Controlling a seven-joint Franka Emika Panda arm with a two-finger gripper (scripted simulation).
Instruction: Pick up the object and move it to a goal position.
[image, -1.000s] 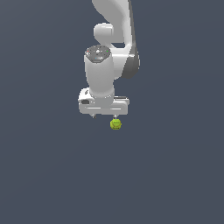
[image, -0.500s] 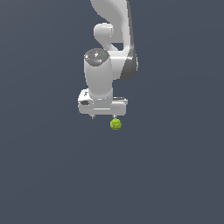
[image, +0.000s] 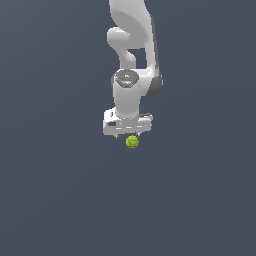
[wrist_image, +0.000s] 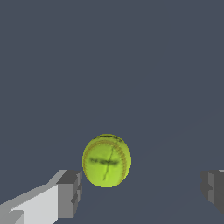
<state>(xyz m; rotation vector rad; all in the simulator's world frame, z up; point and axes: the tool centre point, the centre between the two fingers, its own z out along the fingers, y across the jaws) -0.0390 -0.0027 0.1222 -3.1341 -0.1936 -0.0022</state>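
A white robot arm (image: 131, 45) hangs down from the top of the exterior view. At its low end is the white hand (image: 128, 134). The hand is wide and flat, and it points down.

Just under the hand is the ball (image: 132, 142). It is small and yellow-green. It is narrower than the hand. In the exterior view the ball sits at about 6 o'clock from the middle of the hand, very close below it. I cannot tell from that view if the hand touches the ball.

The wrist view looks down past the hand. There the ball (wrist_image: 106, 160) is round and bright, with thin dark lines across it and a ring of tiny stitches. Two grey fingertips show, one on each side of the ball. One fingertip (wrist_image: 70, 194) is just beside the ball, with a thin gap between them. The other fingertip (wrist_image: 213, 187) is well apart from the ball, with a lot of bare grey ground between them. So the hand is open wide, and it holds nothing. The ball lies between the two fingertips, but much nearer to one than to the other.

Everything around the ball is plain dark blue-grey ground (image: 60, 190).
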